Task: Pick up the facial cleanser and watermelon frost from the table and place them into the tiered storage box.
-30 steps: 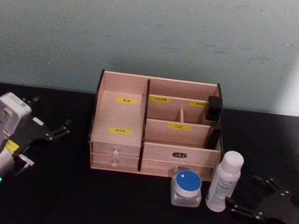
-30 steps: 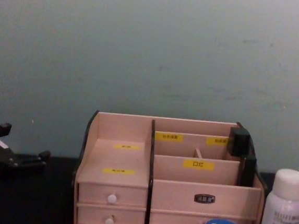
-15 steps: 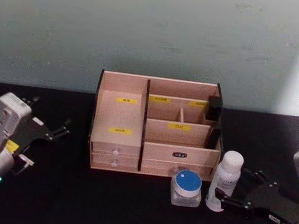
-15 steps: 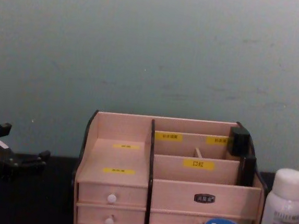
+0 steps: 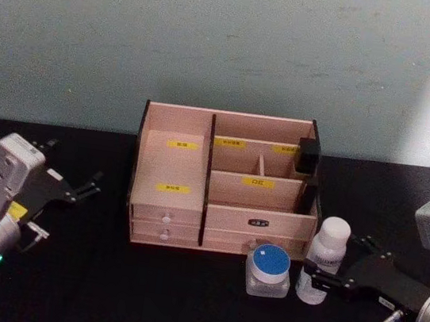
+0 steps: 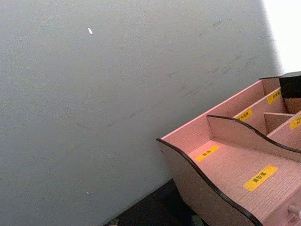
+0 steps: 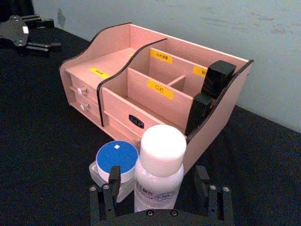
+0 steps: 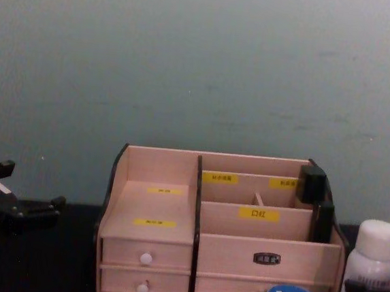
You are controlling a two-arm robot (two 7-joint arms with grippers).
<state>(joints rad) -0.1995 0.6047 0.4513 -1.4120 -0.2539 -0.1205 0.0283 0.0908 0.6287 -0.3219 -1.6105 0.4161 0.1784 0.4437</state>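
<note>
Right tool (image 5: pixel 329 263) advanced, wide astride facial cleanser (image 5: pixel 331 243), arm low, left tool (image 5: pixel 73 163) wide, parked.

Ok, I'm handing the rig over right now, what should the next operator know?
Right gripper: open, fingers either side of the facial cleanser, not clamped.
Left gripper: open, parked at the table's left side.
Facial cleanser and watermelon frost: upright, side by side on the table in front of the tiered storage box.
Done: neither of the two is in the box yet.
Left: grip and lift the cleanser into the box, then the watermelon frost.
</note>
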